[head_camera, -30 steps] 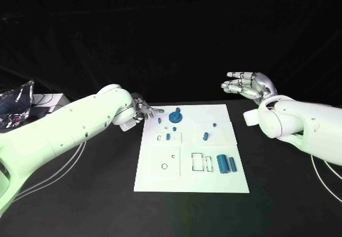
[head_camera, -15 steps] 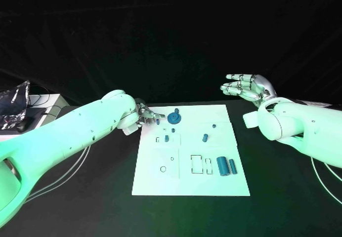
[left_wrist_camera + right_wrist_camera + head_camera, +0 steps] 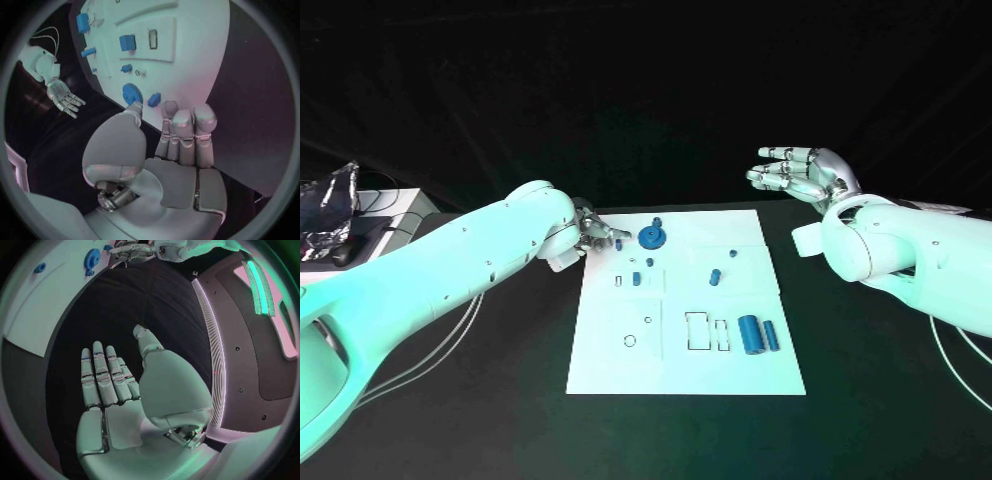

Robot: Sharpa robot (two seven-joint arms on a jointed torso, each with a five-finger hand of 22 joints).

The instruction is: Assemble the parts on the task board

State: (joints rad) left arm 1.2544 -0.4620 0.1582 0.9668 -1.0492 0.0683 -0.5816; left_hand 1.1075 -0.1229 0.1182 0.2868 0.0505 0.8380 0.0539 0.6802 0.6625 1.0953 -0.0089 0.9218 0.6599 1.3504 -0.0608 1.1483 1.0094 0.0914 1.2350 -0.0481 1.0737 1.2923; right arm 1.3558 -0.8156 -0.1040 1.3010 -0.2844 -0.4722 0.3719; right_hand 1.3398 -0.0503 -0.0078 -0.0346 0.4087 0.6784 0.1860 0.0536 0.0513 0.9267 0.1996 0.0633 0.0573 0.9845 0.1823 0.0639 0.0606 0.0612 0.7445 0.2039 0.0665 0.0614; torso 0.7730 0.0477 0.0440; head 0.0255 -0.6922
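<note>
Black table [image 3: 473, 400] bears white task board [image 3: 733, 375], blue parts [image 3: 757, 333].

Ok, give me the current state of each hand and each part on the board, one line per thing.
left hand: empty, fingers apart, at the far left edge of the task board, next to the gear.
right hand: empty, open, raised off to the board's right.
gear: lying flat on the board's far end.
two cylinders: lying side by side by the rectangular slots.
small pegs: on the board's middle.
</note>
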